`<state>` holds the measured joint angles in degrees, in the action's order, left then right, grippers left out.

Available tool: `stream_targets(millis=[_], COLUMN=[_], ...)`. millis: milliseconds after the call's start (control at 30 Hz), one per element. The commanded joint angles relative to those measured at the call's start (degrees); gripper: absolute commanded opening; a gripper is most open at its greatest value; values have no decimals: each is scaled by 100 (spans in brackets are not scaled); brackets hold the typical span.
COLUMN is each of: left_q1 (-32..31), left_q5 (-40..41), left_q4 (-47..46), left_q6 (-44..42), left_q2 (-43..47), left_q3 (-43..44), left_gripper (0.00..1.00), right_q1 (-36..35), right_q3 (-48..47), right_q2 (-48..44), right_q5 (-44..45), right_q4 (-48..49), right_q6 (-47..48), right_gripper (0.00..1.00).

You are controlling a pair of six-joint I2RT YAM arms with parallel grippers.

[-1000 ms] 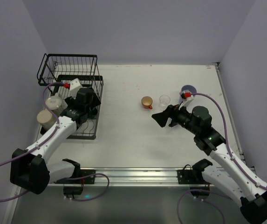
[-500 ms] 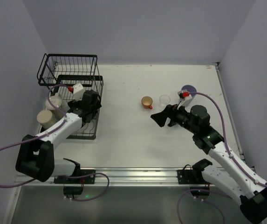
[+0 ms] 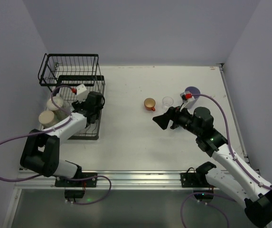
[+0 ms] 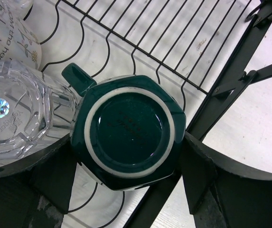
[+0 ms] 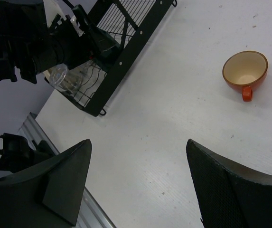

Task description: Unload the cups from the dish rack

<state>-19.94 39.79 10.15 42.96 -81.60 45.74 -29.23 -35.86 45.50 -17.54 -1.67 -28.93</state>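
left gripper [image 4: 128,161]: clamped on upturned teal mug [image 4: 128,130] inside dish rack [image 4: 221,84] | risk: mug handle snags neighbouring clear glass [image 4: 12,114] when lifted

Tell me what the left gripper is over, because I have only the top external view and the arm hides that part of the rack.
Observer: A teal mug, upside down on the dish rack wires, its base facing the wrist camera.
Operator: Are the fingers around it?
Observer: The left gripper has one finger on each side of the mug; I cannot tell whether they press on it.
Operator: Anything close by?
Observer: A clear glass sits right beside the mug, on the handle's side.
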Motion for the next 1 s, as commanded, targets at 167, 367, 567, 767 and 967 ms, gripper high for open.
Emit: stream_targets(millis=[167, 367, 567, 767, 967], left_q1=[35, -123, -308, -370, -379], left_q5=[12, -278, -542, -613, -595], left_q4=[-330, -303, -286, -286, -242], left_q6=[-138, -341, -402, -613, -771], left_q2=[346, 1172, 1752, 2288, 2798], left_q3=[-214, -460, -662, -689, -794], left_gripper=[45, 26, 18, 12, 7], right_q1=[-21, -82, -135, -275, -486], right_q3=[52, 0, -70, -115, -79], right_q2=[12, 65, 56, 231, 451], right_q5=[-109, -135, -100, -179, -355], right_q4=[281, 282, 255, 413, 958], right_q6=[-8, -25, -60, -227, -587], right_gripper=[83, 83, 83, 83, 83])
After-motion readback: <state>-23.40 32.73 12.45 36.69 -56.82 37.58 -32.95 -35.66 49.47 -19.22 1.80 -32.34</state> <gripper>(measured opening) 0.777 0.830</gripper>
